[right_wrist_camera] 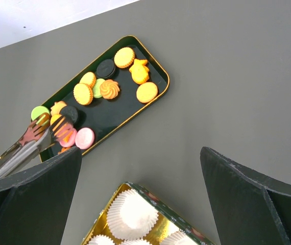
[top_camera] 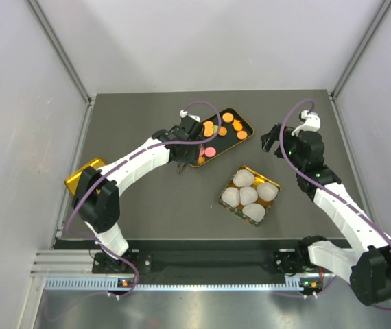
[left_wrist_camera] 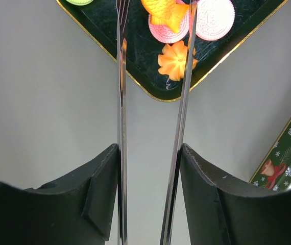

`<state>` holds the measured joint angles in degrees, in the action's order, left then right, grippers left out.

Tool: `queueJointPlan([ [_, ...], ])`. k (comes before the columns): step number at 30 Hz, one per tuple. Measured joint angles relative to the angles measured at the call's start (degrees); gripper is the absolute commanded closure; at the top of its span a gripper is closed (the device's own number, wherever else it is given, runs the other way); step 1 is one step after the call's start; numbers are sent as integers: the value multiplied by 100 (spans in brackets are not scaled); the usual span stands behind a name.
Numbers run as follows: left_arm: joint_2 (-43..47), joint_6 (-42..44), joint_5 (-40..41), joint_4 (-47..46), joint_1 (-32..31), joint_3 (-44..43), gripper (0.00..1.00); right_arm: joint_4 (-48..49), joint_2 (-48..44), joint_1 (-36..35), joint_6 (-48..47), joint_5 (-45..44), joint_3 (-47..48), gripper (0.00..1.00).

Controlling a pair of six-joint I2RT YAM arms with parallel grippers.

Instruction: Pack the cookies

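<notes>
Left tool (left_wrist_camera: 149,173) clamps the tongs (left_wrist_camera: 121,102), whose tips straddle an orange fish-shaped cookie (left_wrist_camera: 166,13) lying on a pink cookie (left_wrist_camera: 167,34) in the dark tray (left_wrist_camera: 145,76) at the table's (left_wrist_camera: 43,102) far middle, where a weak or skewed squeeze could flick it off.

cookies (right_wrist_camera: 83,94) | orange, pink, green, black | lying scattered in dark tray (right_wrist_camera: 122,109)

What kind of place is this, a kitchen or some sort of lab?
Probably a robotics lab test cell, not a kitchen: two robot arms bolted to a rail, plain white panels walling in a grey table, and a tray of cookies beside a tin of paper cups.
</notes>
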<state>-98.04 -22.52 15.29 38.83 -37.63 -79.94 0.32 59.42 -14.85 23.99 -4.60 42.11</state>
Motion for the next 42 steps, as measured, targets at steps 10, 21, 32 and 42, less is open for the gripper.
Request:
queueJointPlan([
  [10, 0, -2, -57, -15, 0, 0, 46, 2, 0, 0, 0, -2, 0, 0],
  [21, 0, -2, -70, -20, 0, 0, 48, 0, 2, 0, 0, -2, 0, 0],
  [32, 0, -2, -63, -20, 0, 0, 57, 0, 2, 0, 0, -2, 0, 0],
  [42, 15, 9, -24, 48, -37, -57, 59, 0, 0, 0, 0, -2, 0, 0],
])
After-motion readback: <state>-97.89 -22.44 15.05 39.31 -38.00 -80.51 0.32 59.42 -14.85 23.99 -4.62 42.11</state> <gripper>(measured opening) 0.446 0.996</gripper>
